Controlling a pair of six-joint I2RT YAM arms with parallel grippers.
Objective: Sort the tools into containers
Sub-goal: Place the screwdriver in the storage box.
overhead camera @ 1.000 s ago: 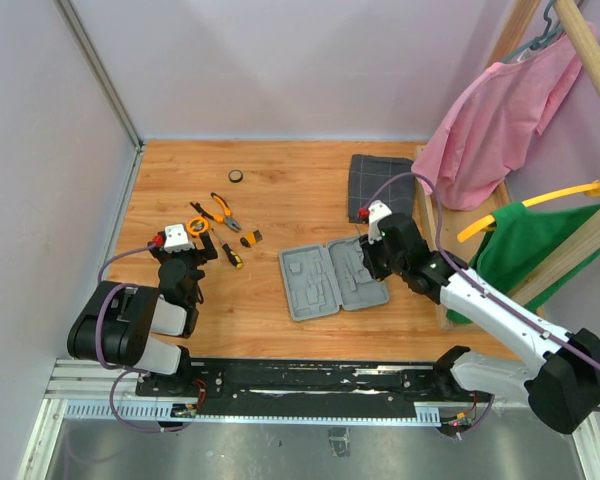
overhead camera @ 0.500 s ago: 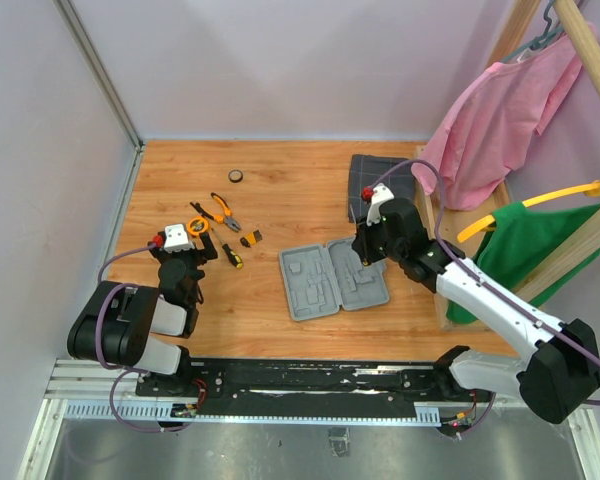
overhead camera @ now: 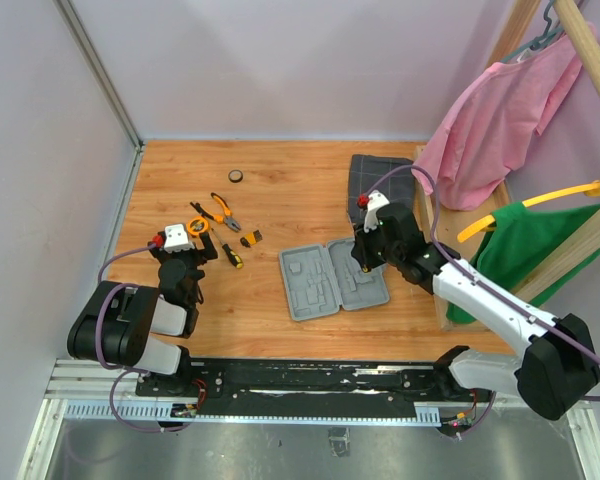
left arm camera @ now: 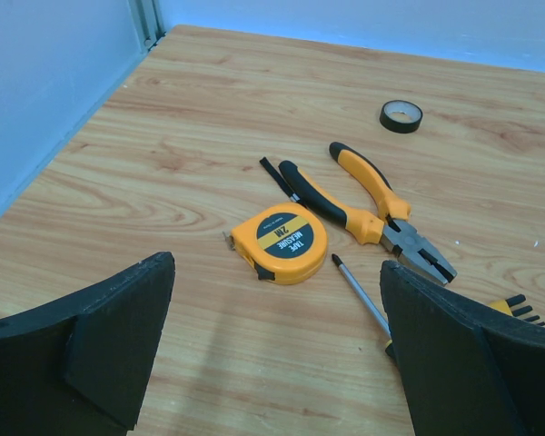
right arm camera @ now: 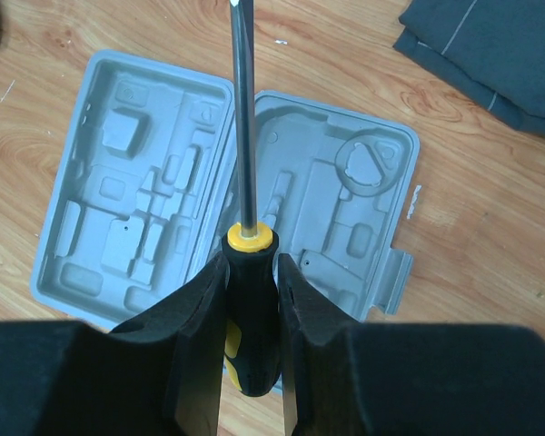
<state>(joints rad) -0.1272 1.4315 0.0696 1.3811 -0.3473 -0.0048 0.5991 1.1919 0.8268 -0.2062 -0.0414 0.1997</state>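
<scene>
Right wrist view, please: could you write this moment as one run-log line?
right pincer: shut on screwdriver, shaft over open tool case | left pincer: open, empty, near tape measure | case: no tools inside

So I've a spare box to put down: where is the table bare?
Free: between the tape roll and the cloth, and along the near edge before the case. Crowded on the left around the pliers and tape measure.

Tip of held screwdriver (right arm camera: 243, 118) cut off at top, loose screwdriver (left arm camera: 361, 294) handle behind left gripper (left arm camera: 277, 343)
</scene>
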